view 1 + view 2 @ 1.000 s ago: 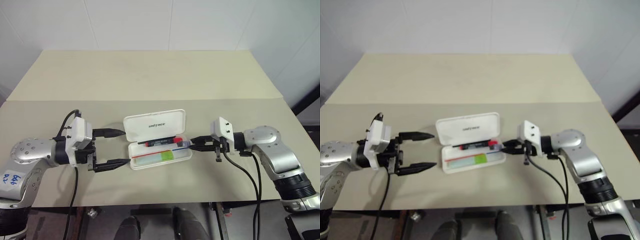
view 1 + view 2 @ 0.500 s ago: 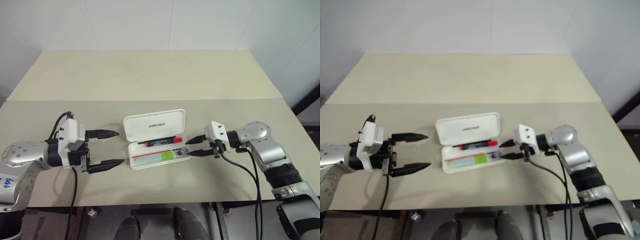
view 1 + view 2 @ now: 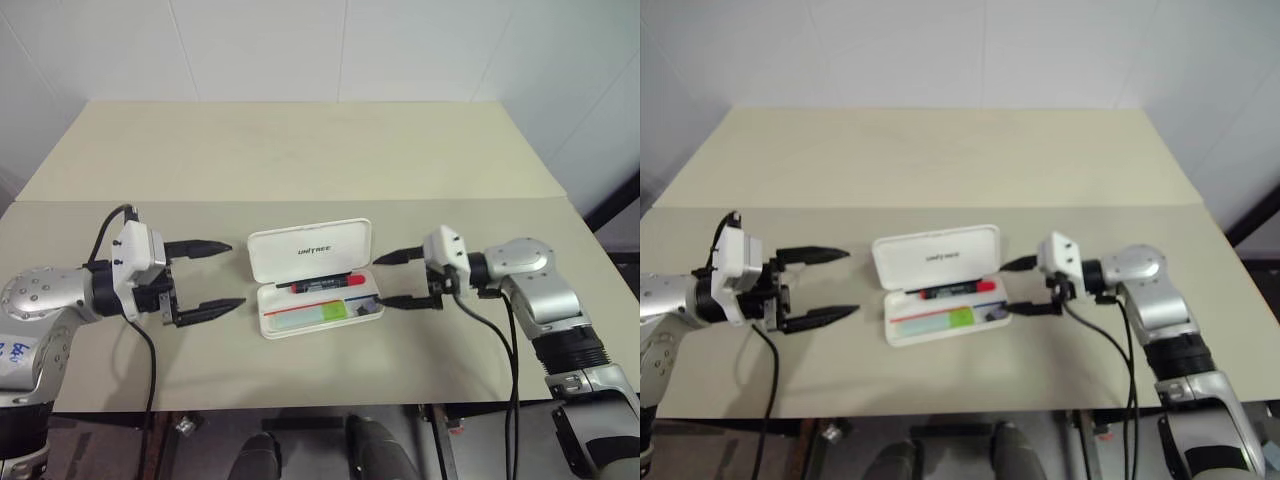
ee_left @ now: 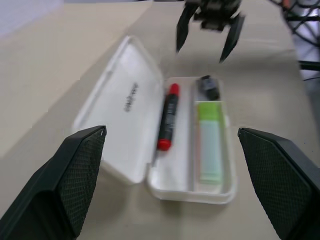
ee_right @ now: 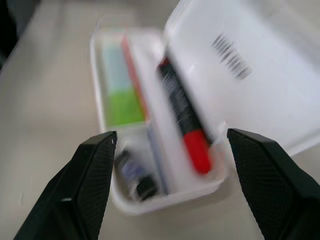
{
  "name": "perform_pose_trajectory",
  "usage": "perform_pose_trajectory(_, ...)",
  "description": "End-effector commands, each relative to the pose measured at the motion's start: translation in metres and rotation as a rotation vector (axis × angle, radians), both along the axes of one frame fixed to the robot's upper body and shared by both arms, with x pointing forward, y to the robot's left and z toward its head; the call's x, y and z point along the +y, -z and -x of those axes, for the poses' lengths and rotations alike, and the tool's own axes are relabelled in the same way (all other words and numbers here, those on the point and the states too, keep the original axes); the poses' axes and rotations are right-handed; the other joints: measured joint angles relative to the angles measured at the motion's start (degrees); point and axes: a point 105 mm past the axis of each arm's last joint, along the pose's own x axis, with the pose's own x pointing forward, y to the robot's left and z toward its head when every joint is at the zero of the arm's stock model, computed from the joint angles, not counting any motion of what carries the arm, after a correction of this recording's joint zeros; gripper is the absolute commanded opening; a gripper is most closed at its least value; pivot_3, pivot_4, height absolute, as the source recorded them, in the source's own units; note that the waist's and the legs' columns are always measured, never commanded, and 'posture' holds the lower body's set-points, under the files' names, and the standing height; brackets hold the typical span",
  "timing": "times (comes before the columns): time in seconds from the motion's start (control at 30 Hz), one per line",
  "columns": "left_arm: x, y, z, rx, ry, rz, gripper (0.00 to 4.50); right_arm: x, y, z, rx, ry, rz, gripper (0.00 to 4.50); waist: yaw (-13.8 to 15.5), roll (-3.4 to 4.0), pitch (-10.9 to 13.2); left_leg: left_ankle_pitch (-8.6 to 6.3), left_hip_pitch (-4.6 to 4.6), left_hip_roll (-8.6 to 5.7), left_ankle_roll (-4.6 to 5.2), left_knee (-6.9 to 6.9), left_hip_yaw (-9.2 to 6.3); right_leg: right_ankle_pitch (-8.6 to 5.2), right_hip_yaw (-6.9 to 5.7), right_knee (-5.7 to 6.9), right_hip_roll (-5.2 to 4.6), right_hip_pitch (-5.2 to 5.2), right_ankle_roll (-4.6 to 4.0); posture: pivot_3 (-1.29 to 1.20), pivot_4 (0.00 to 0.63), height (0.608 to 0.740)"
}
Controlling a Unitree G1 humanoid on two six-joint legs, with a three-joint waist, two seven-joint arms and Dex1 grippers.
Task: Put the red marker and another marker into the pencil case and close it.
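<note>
A: From the head view?

B: Both my pincers are wide and empty, left pincer (image 3: 207, 279) and right pincer (image 3: 396, 279) flanking the pencil case (image 3: 315, 279) mid-tabletop (image 3: 300, 150). The lid reads roughly "UNITREE".

A: Left wrist view?

B: The red marker (image 4: 168, 117) and the flat green block (image 4: 210, 138) lie inside. A one-sided push could skid the case.

A: Right wrist view?

B: A small dark bit (image 5: 137, 177) near the rim could jam the lid.

Beige table (image 3: 300, 150); small dark, perhaps grey, bit (image 4: 209, 86).
</note>
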Motion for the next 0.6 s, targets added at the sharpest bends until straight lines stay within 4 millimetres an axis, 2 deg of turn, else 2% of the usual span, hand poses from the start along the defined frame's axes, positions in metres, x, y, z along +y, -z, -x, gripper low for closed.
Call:
perform_pose_trajectory(0.03, 0.005, -0.010, -0.013, -0.076, -0.016, -0.011, 4.50, -0.005, -0.019, 0.009, -0.031, -0.035, -0.101, 4.49, 0.0, 0.00, 0.0, 0.00, 0.01, 0.00, 0.00, 0.00, 0.00, 0.08, -0.01, 0.02, 0.00, 0.00, 0.15, 0.00, 0.150, 0.740)
perform_pose_trajectory(0.13, 0.008, -0.015, -0.027, -0.112, -0.002, -0.016, 4.50, -0.009, -0.020, 0.010, -0.030, -0.037, -0.124, 4.49, 0.1, 0.01, 0.0, 0.00, 0.01, 0.00, 0.00, -0.02, -0.01, 0.09, -0.03, 0.03, 0.00, 0.00, 0.16, 0.00, 0.150, 0.740)
perform_pose_trajectory(0.17, 0.011, -0.020, -0.034, -0.122, -0.006, 0.012, 4.09, -0.010, -0.020, 0.009, -0.031, -0.030, -0.123, 4.50, 0.1, 0.01, 0.0, 0.00, 0.01, -0.01, 0.00, -0.01, -0.01, 0.09, -0.03, 0.05, 0.00, -0.01, 0.16, 0.00, 0.150, 0.740)
perform_pose_trajectory(0.2, 0.013, -0.023, -0.039, -0.127, -0.005, 0.029, 3.90, -0.011, -0.020, 0.008, -0.033, -0.021, -0.126, 4.50, 0.1, 0.01, 0.0, 0.00, 0.01, 0.00, 0.00, 0.00, -0.01, 0.09, -0.04, 0.06, 0.00, -0.01, 0.16, 0.00, 0.150, 0.740)
perform_pose_trajectory(0.27, 0.015, -0.025, -0.047, -0.125, 0.006, 0.036, 3.26, -0.012, -0.021, 0.006, -0.038, -0.007, -0.131, 4.50, 0.1, 0.01, 0.0, 0.00, 0.01, -0.01, 0.00, 0.02, -0.01, 0.09, -0.06, 0.09, 0.01, -0.01, 0.17, 0.00, 0.150, 0.740)
perform_pose_trajectory(0.4, 0.024, -0.030, -0.071, -0.120, -0.025, 0.053, 1.84, -0.013, -0.023, 0.005, -0.047, 0.019, -0.141, 4.50, 0.1, 0.01, 0.0, 0.00, 0.00, -0.01, 0.00, 0.01, -0.01, 0.10, -0.05, 0.14, 0.01, -0.03, 0.19, 0.00, 0.150, 0.740)
perform_pose_trajectory(0.57, 0.032, -0.024, -0.097, -0.086, -0.081, 0.060, 0.14, -0.020, -0.023, 0.007, -0.043, 0.042, -0.163, 4.50, 0.1, 0.01, 0.0, 0.00, -0.02, -0.02, 0.00, 0.01, -0.03, 0.10, -0.09, 0.19, 0.02, -0.07, 0.20, 0.00, 0.150, 0.740)
perform_pose_trajectory(0.6, 0.032, -0.022, -0.102, -0.076, -0.094, 0.059, 0.03, -0.021, -0.024, 0.007, -0.041, 0.046, -0.174, 4.50, 0.2, 0.01, 0.0, 0.00, -0.03, -0.02, 0.00, 0.01, -0.03, 0.11, -0.09, 0.19, 0.02, -0.07, 0.20, 0.00, 0.150, 0.740)
